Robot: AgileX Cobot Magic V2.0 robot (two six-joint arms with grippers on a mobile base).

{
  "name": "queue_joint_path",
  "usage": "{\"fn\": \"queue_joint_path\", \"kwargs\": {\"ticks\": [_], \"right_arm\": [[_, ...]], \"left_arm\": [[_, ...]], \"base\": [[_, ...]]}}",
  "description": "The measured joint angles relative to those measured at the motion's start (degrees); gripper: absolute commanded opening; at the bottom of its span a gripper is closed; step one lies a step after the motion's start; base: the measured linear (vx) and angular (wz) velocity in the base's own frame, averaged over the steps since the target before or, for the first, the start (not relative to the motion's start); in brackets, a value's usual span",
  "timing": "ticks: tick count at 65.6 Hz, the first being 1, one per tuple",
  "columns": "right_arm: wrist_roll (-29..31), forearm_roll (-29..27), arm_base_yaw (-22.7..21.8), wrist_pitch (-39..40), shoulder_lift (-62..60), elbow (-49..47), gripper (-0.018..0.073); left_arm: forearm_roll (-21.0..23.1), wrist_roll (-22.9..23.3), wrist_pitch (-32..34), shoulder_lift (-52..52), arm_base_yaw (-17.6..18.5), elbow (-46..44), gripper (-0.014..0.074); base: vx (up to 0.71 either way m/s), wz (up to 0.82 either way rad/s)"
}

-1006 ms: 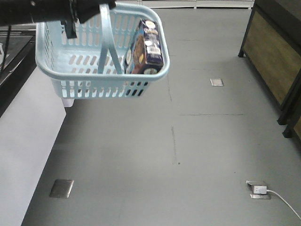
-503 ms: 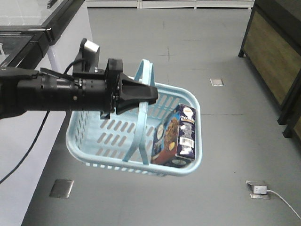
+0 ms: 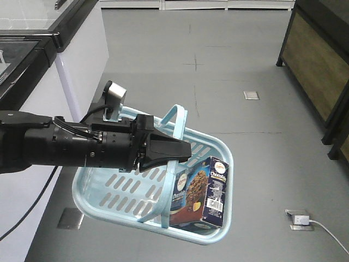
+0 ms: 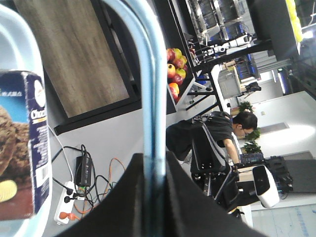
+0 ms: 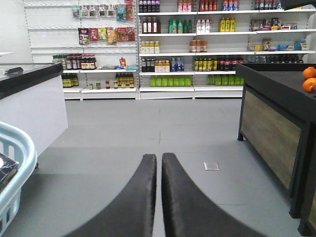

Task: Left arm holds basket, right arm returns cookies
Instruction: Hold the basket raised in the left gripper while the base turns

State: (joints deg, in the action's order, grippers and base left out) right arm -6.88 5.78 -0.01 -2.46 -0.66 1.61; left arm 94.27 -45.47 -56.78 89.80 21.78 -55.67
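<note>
The light blue basket (image 3: 109,203) hangs in the air over the grey floor, carried by its swing handle (image 3: 173,164). My left gripper (image 3: 182,153) is shut on that handle; in the left wrist view the handle (image 4: 152,89) runs up from between the black fingers (image 4: 183,197) of the left gripper (image 4: 153,160). The navy cookies box (image 3: 200,192) stands tilted in the basket's right end, and its side shows again as the cookies box (image 4: 22,143). My right gripper (image 5: 159,157) is shut with nothing in it, and the basket's rim (image 5: 19,158) shows at its far left.
A white counter with a black top (image 3: 60,49) stands at the left. A dark wooden display stand (image 3: 322,60) lines the right. Floor plates (image 3: 251,95) and a socket box with cable (image 3: 301,219) lie on the floor. Stocked shelves (image 5: 197,44) fill the far wall.
The basket has swung down from the upper left toward the middle of the front view, with the left arm coming into view. The cookies box has stayed at its right end.
</note>
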Motion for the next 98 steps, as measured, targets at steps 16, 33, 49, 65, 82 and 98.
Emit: {"fn": "queue_joint_path", "kwargs": {"ticks": [16,33,49,65,82,98], "right_arm": [[0.0,0.0,0.0,0.0,0.0,0.0,-0.0006],[0.0,0.0,0.0,0.0,0.0,0.0,-0.0006],[0.0,0.0,0.0,0.0,0.0,0.0,-0.0006],[0.0,0.0,0.0,0.0,0.0,0.0,-0.0006],[0.0,0.0,0.0,0.0,0.0,0.0,-0.0006],[0.0,0.0,0.0,0.0,0.0,0.0,-0.0006]], "left_arm": [[0.2,-0.2,-0.6,0.0,0.3,0.0,-0.0004],[0.2,-0.2,-2.2,0.0,1.4,0.0,-0.0004],[0.2,-0.3,-3.3,0.0,2.9,0.0,-0.0004],[0.2,-0.4,-3.1,0.0,2.9,0.0,-0.0004],[0.2,-0.4,-3.0,0.0,2.9,0.0,-0.0004],[0.2,-0.4,-3.0,0.0,2.9,0.0,-0.0004]], "base": [[0.00,0.00],[0.00,0.00],[0.00,0.00],[0.00,0.00],[0.00,0.00],[0.00,0.00]]}}
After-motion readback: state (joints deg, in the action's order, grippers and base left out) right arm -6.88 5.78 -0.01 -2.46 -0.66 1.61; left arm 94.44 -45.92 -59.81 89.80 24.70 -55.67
